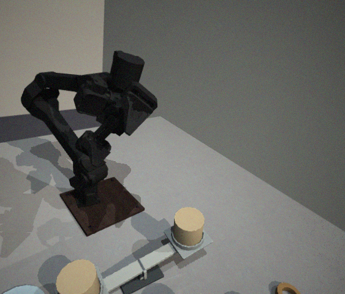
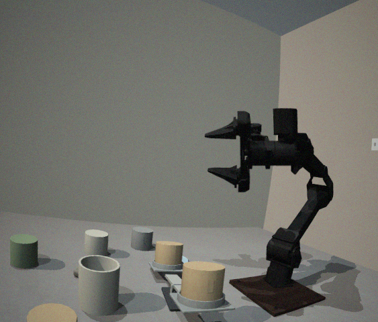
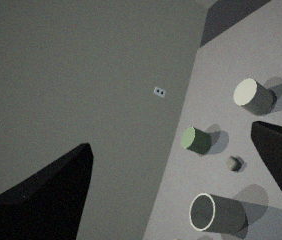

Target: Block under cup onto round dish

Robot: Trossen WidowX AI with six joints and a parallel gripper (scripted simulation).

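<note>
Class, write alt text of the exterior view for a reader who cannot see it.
A black robot arm holds its open, empty gripper above a table, where two tan cups stand on a balance's ends; other cylinders stand nearby.

We see our arm (image 1: 56, 123) (image 2: 303, 215) matte black all over, chunky rounded joints, slim links, stubby cylinder (image 1: 127, 69) (image 2: 285, 121) up top, two tapered pointed fingers (image 2: 223, 132), dark brown square base plate (image 1: 121, 205) (image 2: 275, 306), small screws near its corners.
</note>
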